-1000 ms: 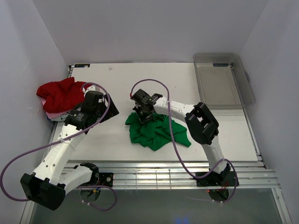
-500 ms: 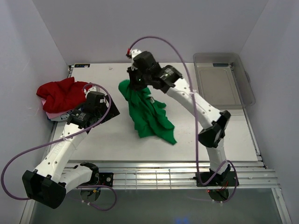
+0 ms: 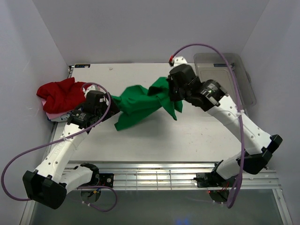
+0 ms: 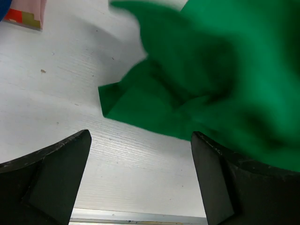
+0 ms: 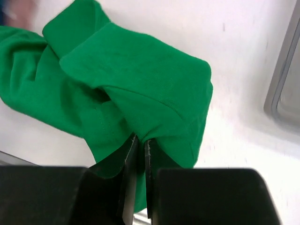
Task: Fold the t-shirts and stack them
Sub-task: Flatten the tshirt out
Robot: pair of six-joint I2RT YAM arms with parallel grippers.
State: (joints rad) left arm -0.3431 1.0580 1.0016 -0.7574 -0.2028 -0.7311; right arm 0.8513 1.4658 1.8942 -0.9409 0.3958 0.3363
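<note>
The green t-shirt point(image 3: 138, 103) hangs stretched across the table's middle, lifted at its right end. My right gripper point(image 3: 171, 93) is shut on a fold of it point(image 5: 140, 98). The shirt's lower left end point(image 4: 154, 108) trails on the table just ahead of my left gripper point(image 3: 105, 110), which is open and empty point(image 4: 140, 173). The red t-shirt point(image 3: 63, 93) lies bunched at the left edge on top of the pink/white shirt point(image 3: 51, 114), of which only an edge shows; a corner of its print shows in the left wrist view point(image 4: 26, 14).
A clear plastic bin point(image 3: 222, 82) stands at the table's back right corner, close to the right arm. The white table point(image 3: 187, 136) ends in a metal rail at the near edge.
My right gripper has lifted the green shirt from a heap and carried it up, then right, stretching it out across the table. The left arm has stayed still.
</note>
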